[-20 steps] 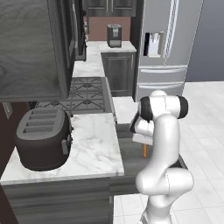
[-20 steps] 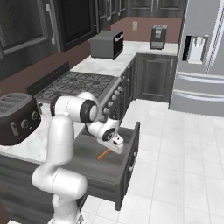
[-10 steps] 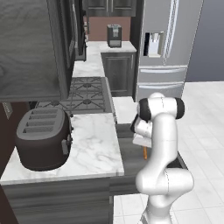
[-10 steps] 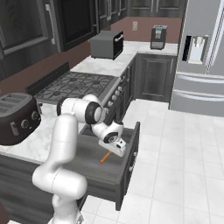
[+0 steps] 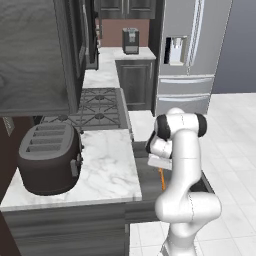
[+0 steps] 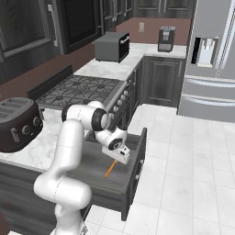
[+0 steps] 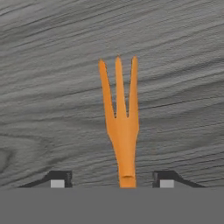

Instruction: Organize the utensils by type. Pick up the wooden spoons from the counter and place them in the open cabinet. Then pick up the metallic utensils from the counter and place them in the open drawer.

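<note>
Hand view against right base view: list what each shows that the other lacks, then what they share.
Hand view alone: the three tines of the orange fork, seen close, and the gripper with its two fingertips spread either side of the handle, clear of it.

Right base view alone: the open drawer as a whole, the counter, the toaster, the stove, the microwave and the fridge.

Both: the orange fork over the drawer's grey wood-grain floor.
</note>
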Motion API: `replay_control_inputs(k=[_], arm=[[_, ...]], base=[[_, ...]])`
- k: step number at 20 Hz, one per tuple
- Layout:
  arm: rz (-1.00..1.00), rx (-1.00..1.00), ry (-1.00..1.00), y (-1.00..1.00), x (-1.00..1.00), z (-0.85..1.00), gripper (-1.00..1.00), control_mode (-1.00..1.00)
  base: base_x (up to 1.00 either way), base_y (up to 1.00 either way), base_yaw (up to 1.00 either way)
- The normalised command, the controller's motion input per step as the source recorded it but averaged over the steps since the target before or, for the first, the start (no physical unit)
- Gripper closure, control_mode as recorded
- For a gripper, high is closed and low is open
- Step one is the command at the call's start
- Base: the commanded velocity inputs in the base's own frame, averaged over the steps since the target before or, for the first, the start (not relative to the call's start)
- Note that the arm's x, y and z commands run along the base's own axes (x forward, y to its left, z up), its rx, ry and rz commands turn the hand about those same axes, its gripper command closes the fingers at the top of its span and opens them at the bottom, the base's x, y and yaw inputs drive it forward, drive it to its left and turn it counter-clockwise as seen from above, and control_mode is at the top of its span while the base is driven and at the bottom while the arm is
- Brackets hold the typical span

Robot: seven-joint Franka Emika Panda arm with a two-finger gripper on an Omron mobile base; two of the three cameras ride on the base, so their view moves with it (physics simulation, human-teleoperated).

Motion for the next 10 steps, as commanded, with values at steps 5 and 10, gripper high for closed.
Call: replay_control_inputs(k=[5, 10], arm=[[0.01, 0.00, 0.04, 0.00, 0.11, -0.02, -1.00, -1.00], [0.06, 0.00, 0.01, -0.01, 0.00, 0.45, -1.00, -1.00]], base=[[0.00, 0.00, 0.00], [0.00, 0.00, 0.00]])
